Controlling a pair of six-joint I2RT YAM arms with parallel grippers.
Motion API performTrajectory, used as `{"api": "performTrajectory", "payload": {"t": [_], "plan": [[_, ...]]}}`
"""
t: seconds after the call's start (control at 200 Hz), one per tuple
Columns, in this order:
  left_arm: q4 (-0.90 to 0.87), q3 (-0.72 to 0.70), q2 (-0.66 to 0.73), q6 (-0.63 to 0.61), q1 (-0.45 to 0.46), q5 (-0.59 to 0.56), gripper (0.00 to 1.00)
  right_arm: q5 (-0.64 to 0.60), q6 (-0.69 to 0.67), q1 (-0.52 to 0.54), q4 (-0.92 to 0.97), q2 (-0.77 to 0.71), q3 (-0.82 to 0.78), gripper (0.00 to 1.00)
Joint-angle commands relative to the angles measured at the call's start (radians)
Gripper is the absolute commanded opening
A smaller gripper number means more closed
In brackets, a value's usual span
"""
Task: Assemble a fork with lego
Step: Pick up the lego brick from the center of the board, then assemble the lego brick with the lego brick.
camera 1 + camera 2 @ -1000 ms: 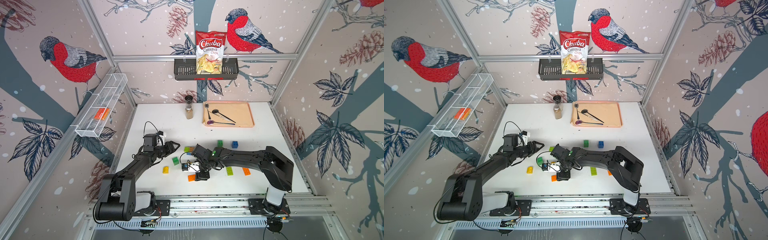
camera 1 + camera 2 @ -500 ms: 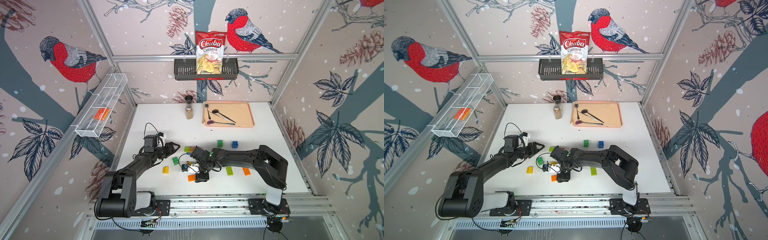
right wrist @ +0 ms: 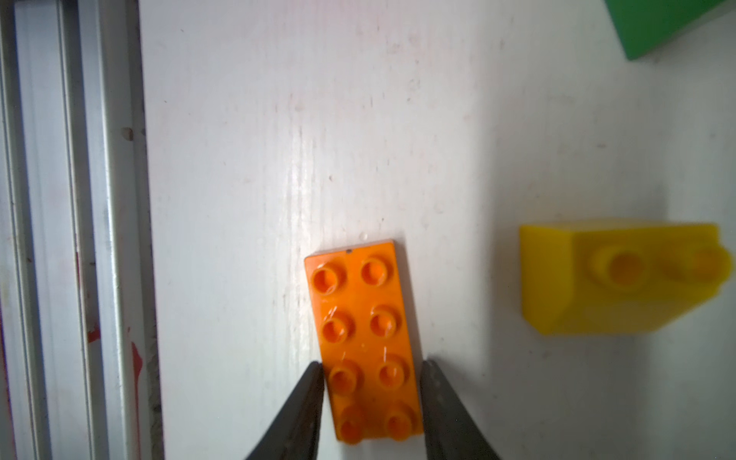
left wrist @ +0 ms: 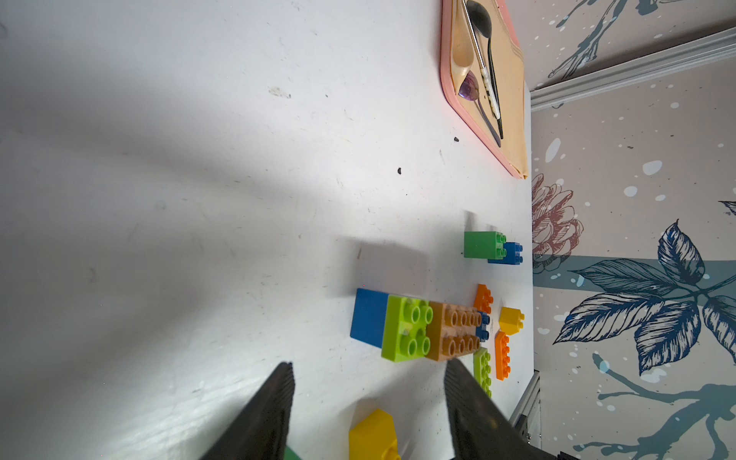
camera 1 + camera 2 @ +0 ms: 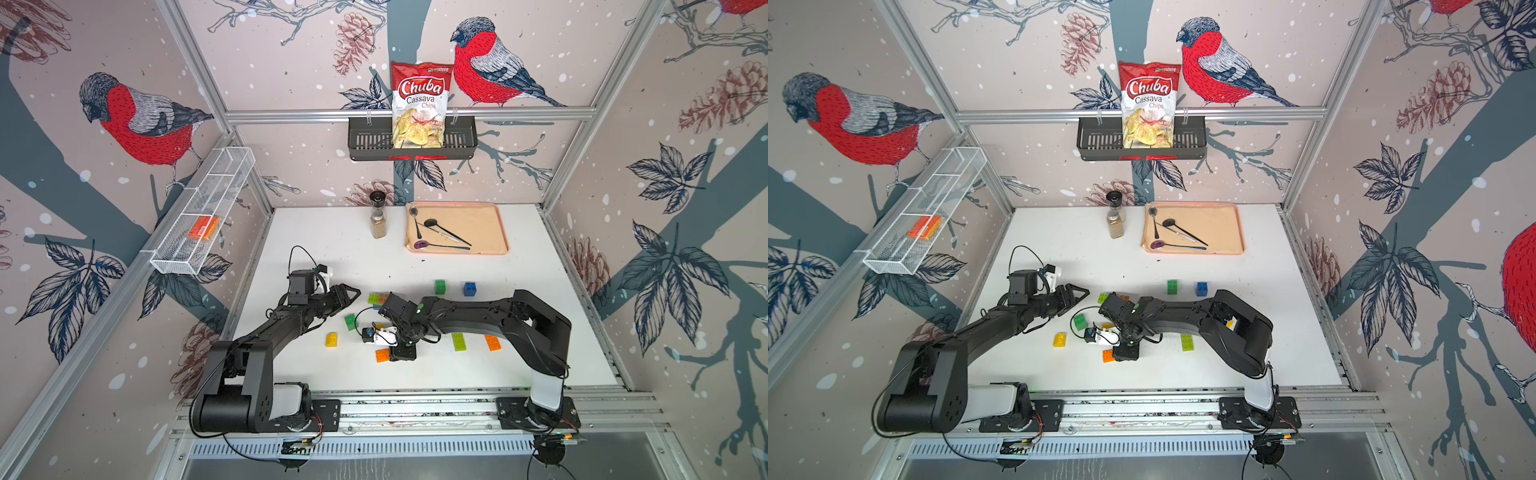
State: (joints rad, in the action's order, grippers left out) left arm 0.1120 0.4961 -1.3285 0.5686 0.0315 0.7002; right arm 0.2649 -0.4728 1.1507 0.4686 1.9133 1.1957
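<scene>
An orange brick [image 3: 364, 338], long and flat, with eight studs in two rows, lies on the white worktop [image 3: 458, 139]; the two dark jaws stand against its long sides at one end, one on each side; a yellow brick [image 3: 621, 278] with one sloped face lies apart from it, blurred; a corner of a green brick [image 3: 669, 24] shows; a metal rail [image 3: 71, 239] borders the worktop.

Both top views look down over the whole worktop [image 5: 332, 249]; left wrist skims low across it, right wrist close above a brick [image 3: 366, 338].
</scene>
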Motion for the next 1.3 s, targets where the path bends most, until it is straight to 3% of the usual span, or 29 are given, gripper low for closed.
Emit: {"api": "performTrajectory", "payload": {"t": [0.0, 0.23, 0.45, 0.61, 0.97, 1.296], "plan": [[0.020, 0.002, -0.003, -0.002, -0.004, 0.010, 0.61, -0.054, 0.007, 0.006, 0.033, 0.010, -0.002, 0.39], [0.017, 0.010, 0.001, -0.001, -0.010, 0.017, 0.61, -0.056, 0.004, 0.006, 0.035, -0.025, 0.005, 0.32], [0.015, 0.025, 0.002, 0.007, -0.019, 0.034, 0.61, 0.034, -0.005, -0.019, 0.076, -0.098, 0.062, 0.30], [0.041, 0.045, -0.005, 0.029, -0.022, 0.072, 0.61, 0.028, 0.008, -0.055, 0.095, -0.122, 0.135, 0.30], [0.116, 0.093, -0.079, 0.065, -0.056, 0.167, 0.61, -0.032, 0.049, -0.135, 0.187, 0.041, 0.416, 0.30], [0.248, 0.098, -0.161, 0.101, -0.102, 0.292, 0.76, -0.057, 0.056, -0.177, 0.235, 0.180, 0.592, 0.30]]}}
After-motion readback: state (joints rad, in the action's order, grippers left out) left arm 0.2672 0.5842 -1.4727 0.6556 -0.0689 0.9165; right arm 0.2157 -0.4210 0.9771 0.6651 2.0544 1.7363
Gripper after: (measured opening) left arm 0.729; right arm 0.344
